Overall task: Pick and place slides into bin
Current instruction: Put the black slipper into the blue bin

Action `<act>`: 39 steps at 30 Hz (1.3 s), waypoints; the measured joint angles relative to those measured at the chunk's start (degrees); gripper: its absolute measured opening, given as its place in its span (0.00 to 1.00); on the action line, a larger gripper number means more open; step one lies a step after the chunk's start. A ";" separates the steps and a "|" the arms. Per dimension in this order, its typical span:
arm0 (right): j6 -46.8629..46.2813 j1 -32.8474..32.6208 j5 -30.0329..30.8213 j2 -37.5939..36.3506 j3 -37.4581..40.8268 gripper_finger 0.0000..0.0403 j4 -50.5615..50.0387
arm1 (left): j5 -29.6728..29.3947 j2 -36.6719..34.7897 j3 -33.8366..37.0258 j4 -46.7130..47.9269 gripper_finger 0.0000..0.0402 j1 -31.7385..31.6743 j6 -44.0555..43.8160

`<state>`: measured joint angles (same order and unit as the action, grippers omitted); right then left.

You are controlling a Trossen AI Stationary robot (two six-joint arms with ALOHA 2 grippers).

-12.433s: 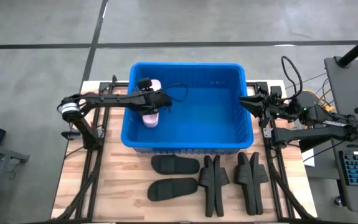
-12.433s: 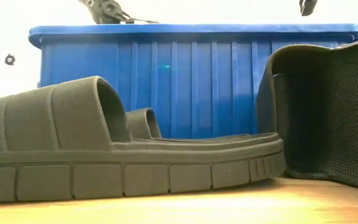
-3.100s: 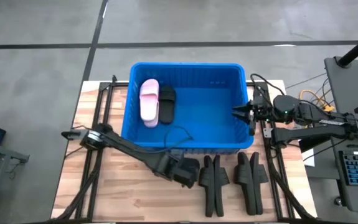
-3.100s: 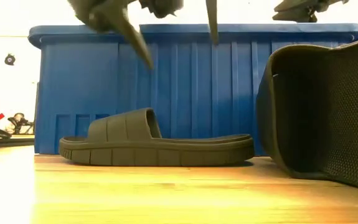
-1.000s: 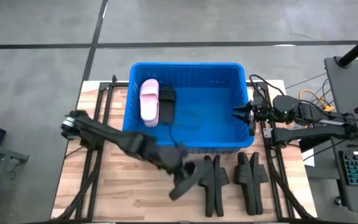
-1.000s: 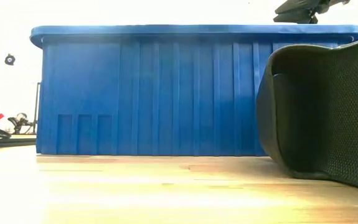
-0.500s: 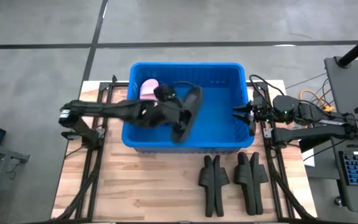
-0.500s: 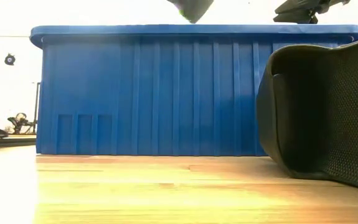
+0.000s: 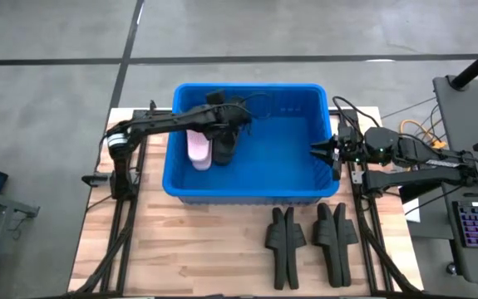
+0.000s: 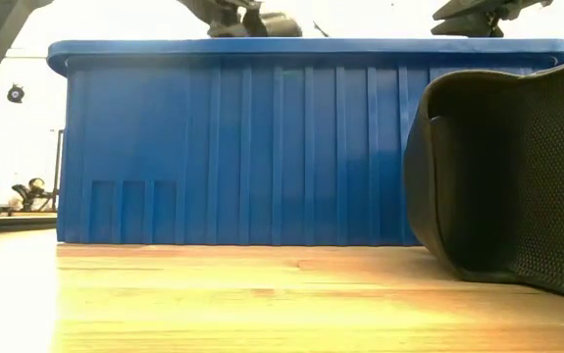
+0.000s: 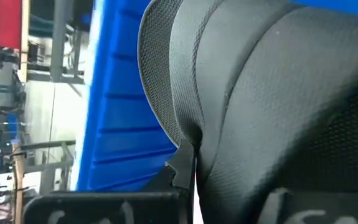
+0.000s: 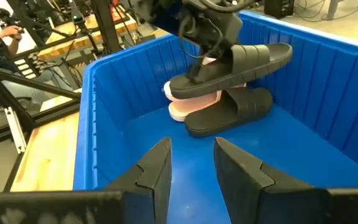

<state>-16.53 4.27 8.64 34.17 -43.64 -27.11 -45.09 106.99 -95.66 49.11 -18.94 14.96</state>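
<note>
Left end effector (image 12: 194, 62) closed on a black slide (image 12: 231, 67), held up over the two pink slides (image 12: 182, 110) and another black slide (image 12: 228, 111) in the bin (image 9: 247, 193), upper middle of frame. Right end effector (image 9: 315, 149) open, empty, at bin's right wall. Four black slides (image 9: 309, 237) on edge on tabletop (image 9: 180, 249), lower middle.

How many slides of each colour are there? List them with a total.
Pink slides: 2
Black slides: 6 (2 at the bin, 4 on the table)
Total: 8
</note>
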 joint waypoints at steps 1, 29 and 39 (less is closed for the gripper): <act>0.00 0.00 0.00 0.00 0.00 0.28 0.00 | -0.15 0.42 0.22 -0.25 0.02 -0.36 0.11; 0.00 0.00 0.00 0.03 0.01 0.28 0.15 | 4.13 2.80 15.08 -11.54 0.24 -4.71 -1.10; -0.02 0.00 0.00 0.04 0.02 0.28 0.15 | 6.80 0.97 12.05 -7.60 0.76 -4.63 3.60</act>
<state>-16.56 4.27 8.64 34.21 -43.62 -26.96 -38.29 107.96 -83.61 41.51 -23.57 18.57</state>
